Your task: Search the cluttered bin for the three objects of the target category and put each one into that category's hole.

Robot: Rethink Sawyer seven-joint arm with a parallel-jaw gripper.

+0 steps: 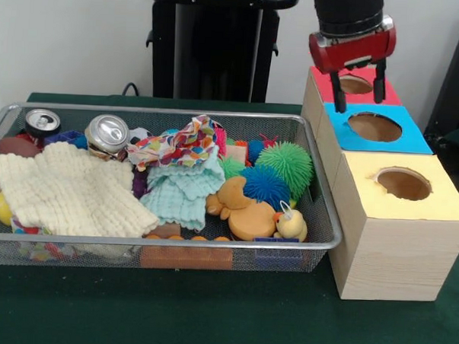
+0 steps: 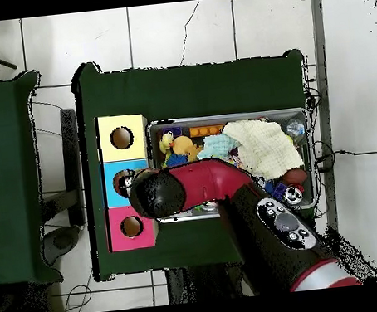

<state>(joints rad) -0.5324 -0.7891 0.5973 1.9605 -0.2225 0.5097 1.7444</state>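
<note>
My hand (image 1: 359, 92): fingers apart, empty, above the blue hole (image 1: 375, 126). Next pick from the bin (image 1: 320, 195): descend vertically, avoid snagging cloths.

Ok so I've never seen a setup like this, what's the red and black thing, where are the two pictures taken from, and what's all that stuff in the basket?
The red and black thing is a robot arm; its gripper hangs open and empty between the red and blue holes of the three-hole box. One picture faces the robot across the green table; the other looks straight down. The wire basket holds clutter: a cream knitted cloth, two drink cans, spiky balls and rubber ducks.
</note>
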